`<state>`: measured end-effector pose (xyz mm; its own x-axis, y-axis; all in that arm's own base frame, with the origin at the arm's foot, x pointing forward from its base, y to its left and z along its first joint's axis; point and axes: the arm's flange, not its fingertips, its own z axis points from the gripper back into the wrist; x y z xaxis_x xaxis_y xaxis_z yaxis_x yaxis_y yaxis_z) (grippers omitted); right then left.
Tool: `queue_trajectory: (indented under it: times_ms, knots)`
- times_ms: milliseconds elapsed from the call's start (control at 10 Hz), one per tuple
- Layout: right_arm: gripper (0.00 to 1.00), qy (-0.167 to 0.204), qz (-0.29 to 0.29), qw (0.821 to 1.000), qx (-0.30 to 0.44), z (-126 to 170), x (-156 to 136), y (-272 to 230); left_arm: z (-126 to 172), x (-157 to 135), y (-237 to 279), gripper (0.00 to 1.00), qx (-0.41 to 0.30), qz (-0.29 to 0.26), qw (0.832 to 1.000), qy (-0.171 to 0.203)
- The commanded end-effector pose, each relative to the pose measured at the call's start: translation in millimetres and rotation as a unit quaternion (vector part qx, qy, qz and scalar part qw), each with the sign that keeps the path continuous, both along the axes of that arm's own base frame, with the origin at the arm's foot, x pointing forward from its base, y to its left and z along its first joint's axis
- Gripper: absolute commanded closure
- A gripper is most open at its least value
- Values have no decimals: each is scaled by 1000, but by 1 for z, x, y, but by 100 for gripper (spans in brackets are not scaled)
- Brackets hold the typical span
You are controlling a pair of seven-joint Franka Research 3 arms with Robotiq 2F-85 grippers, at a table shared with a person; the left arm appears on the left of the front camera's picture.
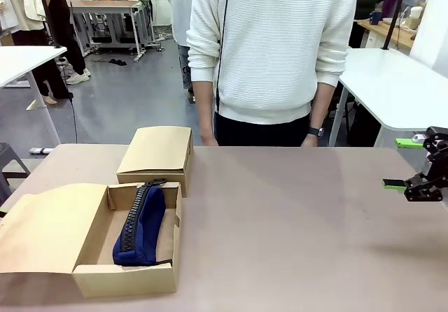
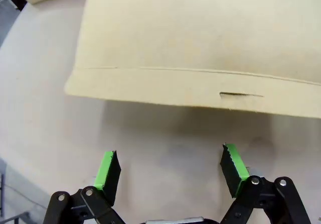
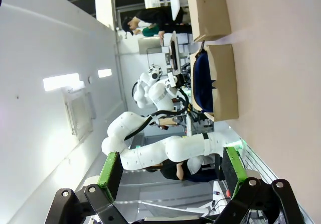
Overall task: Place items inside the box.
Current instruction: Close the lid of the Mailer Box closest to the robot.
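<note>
Nearest the front camera, an open brown cardboard box (image 1: 126, 280) sits at the table's near left, its lid flap laid out flat to the left. Inside it lies a navy zip pencil pouch (image 1: 140, 227), lengthwise, zipper side up, one end leaning against the far wall of the box. A second, closed cardboard box (image 1: 157, 152) stands just behind the open one, touching or nearly touching its far edge.

Brownish tabletop (image 1: 294, 221) runs bare to the right. At the far right edge, raised off the surface, the right gripper (image 1: 404, 164) comes into view: black body, green pads turned toward the table's middle, fingers spread wide apart with nothing between them. It is well apart from the pouch, which lies across the table on the opposite side.

Right wrist view, rolled sideways: right gripper (image 3: 170, 166) fingers parted, empty. Both boxes show far off along the table's edge, the navy pouch (image 3: 201, 81) visible in the open box (image 3: 224, 81). The other white arm shows beyond.

Left wrist view: left gripper (image 2: 170, 169) looks down at the tabletop, fingers held apart, nothing gripped. The pale cardboard flap (image 2: 200, 43) of the box lies just ahead of the fingertips, not touching them.

A person in a white knit sweater (image 1: 273, 46) stands at the far side, arms down.
</note>
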<state>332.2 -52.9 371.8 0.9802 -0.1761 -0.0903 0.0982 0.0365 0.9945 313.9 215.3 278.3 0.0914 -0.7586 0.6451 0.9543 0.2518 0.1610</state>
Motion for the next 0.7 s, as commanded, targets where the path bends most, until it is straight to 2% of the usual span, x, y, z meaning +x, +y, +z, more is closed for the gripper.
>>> queue_trajectory:
  times_ms: [0,300,500,600]
  knots:
    - [0,7,-7,1000,12,7,1,1,-14,-2,-20,0,-9,-13,1000,-13]
    - [0,7,-7,1000,12,7,1,1,-11,-1,-28,0,-99,-34,994,-32]
    - [0,7,-7,1000,12,7,1,1,-5,-6,-34,0,-188,-44,980,-40]
    - [0,7,-7,1000,12,7,1,1,-2,-11,-41,0,-237,-43,969,-60]
